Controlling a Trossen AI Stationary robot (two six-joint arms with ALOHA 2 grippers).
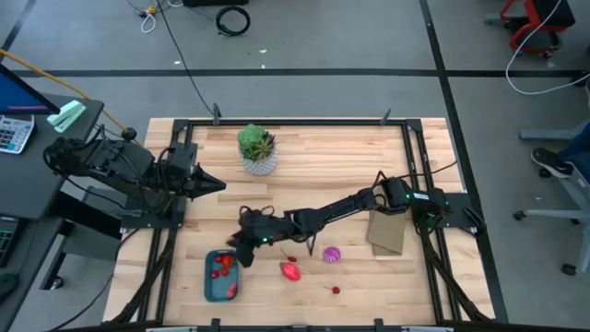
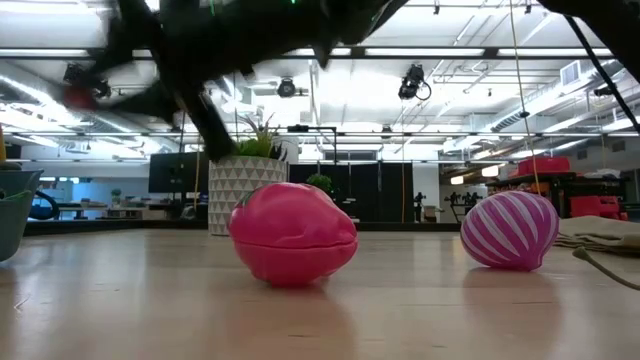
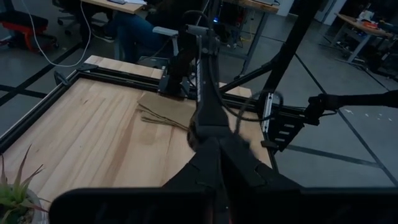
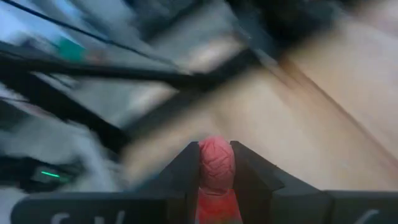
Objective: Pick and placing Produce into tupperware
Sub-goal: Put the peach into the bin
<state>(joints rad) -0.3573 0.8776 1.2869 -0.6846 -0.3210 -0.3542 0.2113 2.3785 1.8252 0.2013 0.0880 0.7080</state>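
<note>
My right gripper reaches across from the table's right and hangs just above the far end of the blue tupperware, shut on a small red piece of produce. A few red pieces lie in the tupperware. The pink oval piece and the purple ribbed ball rest on the wood to its right, and a tiny red piece lies nearer the front edge. My left gripper waits shut at the table's left, raised. My right gripper pinches the small wrinkled red piece by its two sides between its two fingers. The piece stands up between the fingertips, and its top shows above them. The fingers come from the table's right, slanting a little downward. The piece is lifted clear of the table.
A green plant in a white pot stands at the far middle. A tan bag lies at the right near the right arm's base. In the low view the pink piece and the purple ball stand apart on bare wood.
</note>
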